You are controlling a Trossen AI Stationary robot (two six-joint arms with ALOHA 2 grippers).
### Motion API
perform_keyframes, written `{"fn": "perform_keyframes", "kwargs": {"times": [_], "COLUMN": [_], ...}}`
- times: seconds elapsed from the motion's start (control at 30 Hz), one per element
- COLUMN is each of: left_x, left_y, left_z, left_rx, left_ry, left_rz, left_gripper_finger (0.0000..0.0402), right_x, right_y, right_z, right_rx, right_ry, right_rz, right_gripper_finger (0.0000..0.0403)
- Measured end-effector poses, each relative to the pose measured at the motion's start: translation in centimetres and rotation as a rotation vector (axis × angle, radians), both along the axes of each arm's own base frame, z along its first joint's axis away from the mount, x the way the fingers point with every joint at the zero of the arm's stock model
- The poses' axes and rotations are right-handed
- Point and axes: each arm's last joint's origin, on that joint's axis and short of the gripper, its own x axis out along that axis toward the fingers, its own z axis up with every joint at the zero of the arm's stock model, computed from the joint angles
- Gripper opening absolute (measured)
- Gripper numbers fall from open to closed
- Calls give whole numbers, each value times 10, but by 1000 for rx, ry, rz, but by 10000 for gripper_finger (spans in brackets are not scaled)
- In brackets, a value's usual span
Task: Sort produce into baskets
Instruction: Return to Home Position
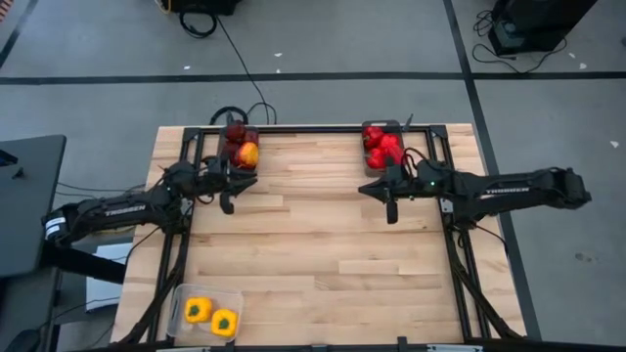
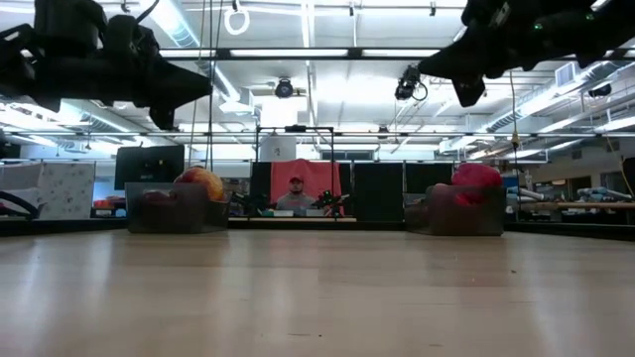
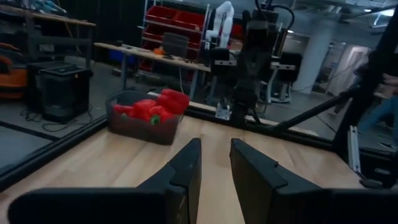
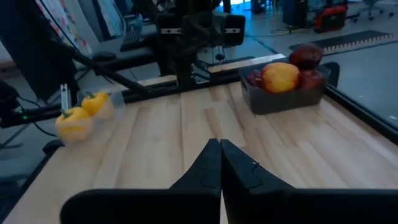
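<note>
Your left gripper (image 1: 251,180), fingers slightly parted and empty, hovers just below the apple bin (image 1: 242,169) at upper left. Your right gripper (image 1: 365,189), pinched closed on nothing, hovers below the red-pepper bin (image 1: 365,156) — retreat carelessly and you could clip either bin.

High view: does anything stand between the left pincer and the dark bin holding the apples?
Nothing visible does. The left pincer hangs just in front of the apple bin, and no table shows between them. The low view shows the pincer raised well above the bin's rim.
</note>
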Motion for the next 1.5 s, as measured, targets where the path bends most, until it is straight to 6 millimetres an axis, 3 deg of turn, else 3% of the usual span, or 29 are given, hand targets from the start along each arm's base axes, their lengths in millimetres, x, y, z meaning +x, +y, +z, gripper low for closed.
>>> {"fn": "perform_keyframes", "kwargs": {"times": [0.27,0.47,0.57,0.73,1.0,1.27,1.5], "left_x": [0,2,-5,-29,-64,-67,-70], "left_y": [-24,-45,-51,-52,-49,-48,-49], "left_z": [11,16,32,50,37,39,47], "left_rx": [28,70,133,203,195,178,182], "left_ry": [-36,108,127,39,62,72,42], "left_rz": [7,33,9,-26,21,42,15], "left_gripper_finger": [89,89,89,89,89,89,90], "right_x": [-5,-4,-6,-12,-21,-36,-61], "right_y": [2,3,1,-5,-26,-40,-26], "right_z": [3,7,8,18,16,21,34], "right_rx": [16,23,2,-30,7,56,93], "right_ry": [-34,-70,-81,-157,-129,-164,-216], "right_rz": [51,80,92,180,130,100,60], "right_gripper_finger": [7,7,8,8,8,8,8]}}
